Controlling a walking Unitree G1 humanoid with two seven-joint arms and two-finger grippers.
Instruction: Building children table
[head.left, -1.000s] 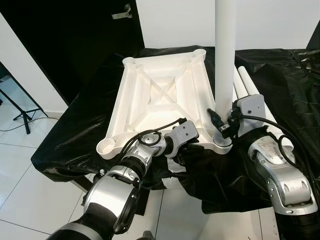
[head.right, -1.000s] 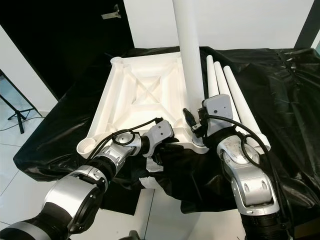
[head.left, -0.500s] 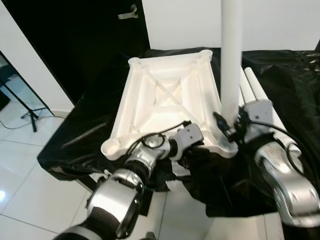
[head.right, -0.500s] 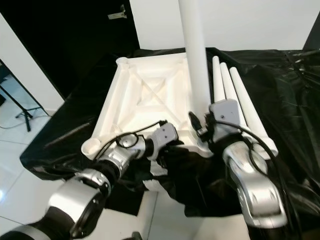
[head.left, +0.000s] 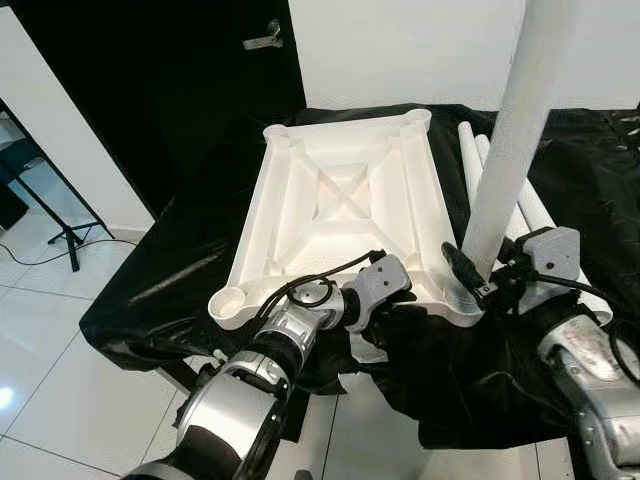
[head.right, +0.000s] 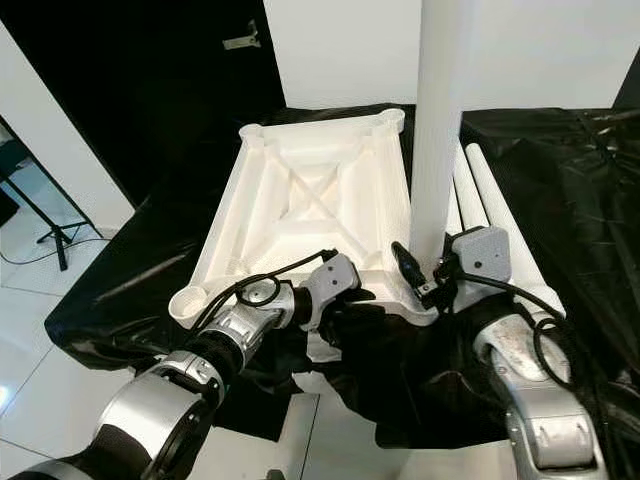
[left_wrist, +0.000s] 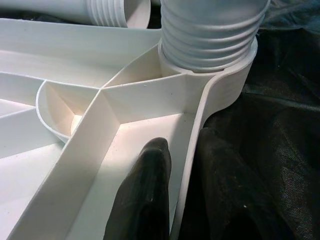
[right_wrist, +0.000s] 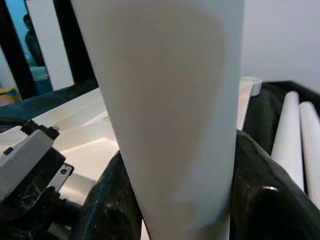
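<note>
I see two silver arms built of rounded metal segments with black ribbed rings at the joints. Each wrist carries a pale grey boxy housing, and black cables loop loosely from it along the forearm. My left gripper (left_wrist: 165, 185) and right gripper (right_wrist: 175, 205) have long, smooth black fingers (left_wrist: 142, 200).

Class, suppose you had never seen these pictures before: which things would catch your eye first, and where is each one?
First, the tall white leg, standing in the near right corner socket of the upturned white tabletop on the black-draped surface, with the right tool shut around its base. Next, the left tool clamps the tabletop's near rim beside that socket. Spare legs lie alongside on the right.
</note>
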